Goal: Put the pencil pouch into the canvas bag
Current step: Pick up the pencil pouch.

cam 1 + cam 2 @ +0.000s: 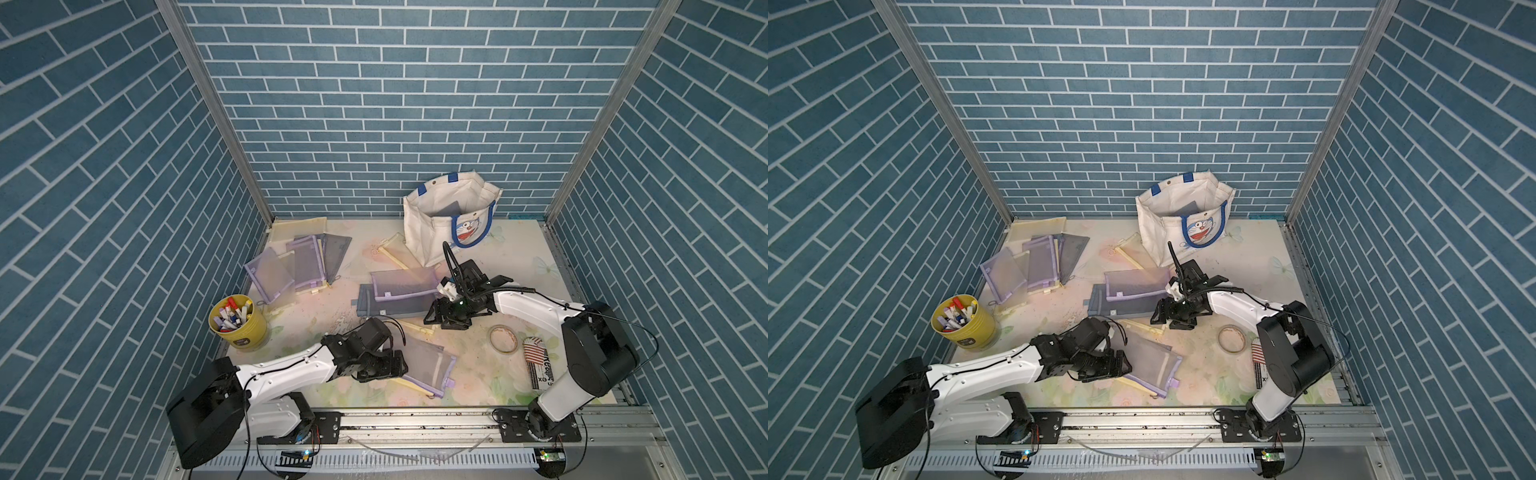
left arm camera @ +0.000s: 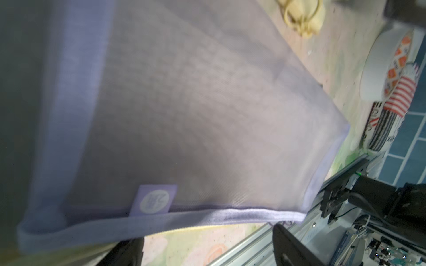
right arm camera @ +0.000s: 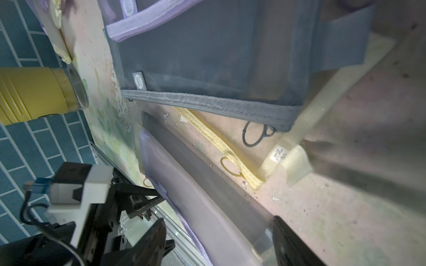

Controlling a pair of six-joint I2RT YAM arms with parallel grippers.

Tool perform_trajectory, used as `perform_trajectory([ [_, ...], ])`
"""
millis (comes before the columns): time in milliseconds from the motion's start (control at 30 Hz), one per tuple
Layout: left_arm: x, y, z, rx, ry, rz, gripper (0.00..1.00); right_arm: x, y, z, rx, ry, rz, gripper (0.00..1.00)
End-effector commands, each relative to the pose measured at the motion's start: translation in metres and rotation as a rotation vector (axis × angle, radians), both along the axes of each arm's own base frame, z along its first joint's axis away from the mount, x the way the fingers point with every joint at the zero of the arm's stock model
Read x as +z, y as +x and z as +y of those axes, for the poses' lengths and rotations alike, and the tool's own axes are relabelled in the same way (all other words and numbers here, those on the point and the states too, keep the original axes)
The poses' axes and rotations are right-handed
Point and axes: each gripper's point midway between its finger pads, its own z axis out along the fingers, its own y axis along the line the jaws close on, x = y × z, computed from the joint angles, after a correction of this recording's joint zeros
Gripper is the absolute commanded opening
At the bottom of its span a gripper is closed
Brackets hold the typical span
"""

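Lilac mesh pencil pouch (image 1: 426,365) lies on the table (image 1: 478,374) at 6 o'clock, outside the canvas bag (image 1: 432,232) at 1 o'clock. We see the left pincer (image 1: 401,368) wide at the pouch's edge and the right pincer (image 1: 436,322) wide and empty. We judge that grasp and carry remain.

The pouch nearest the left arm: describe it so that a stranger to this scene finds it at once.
On the flowered table, follow the left arm to its tip. The pouch lies there near the front edge. It is see-through mesh with purple trim, and lies apart from the middle stack and the far-left pile.
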Motion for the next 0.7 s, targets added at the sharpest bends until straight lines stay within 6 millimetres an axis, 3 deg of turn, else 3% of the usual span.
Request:
perform_trajectory([
  [0,0.005,0.025,-0.009,-0.002,-0.047,-0.051,0.86,-0.01,-0.003,0.009,0.008,0.042,0.041,0.72],
  [233,0.014,0.06,-0.044,0.006,-0.117,-0.084,0.82,-0.018,-0.006,0.015,0.019,0.075,0.081,0.62],
  [467,0.022,0.07,-0.048,0.06,-0.171,-0.126,0.72,-0.02,-0.011,0.016,0.015,0.096,0.102,0.28],
  [667,0.03,0.078,-0.052,0.098,-0.226,-0.161,0.61,-0.006,-0.012,0.019,0.022,0.134,0.08,0.26],
])
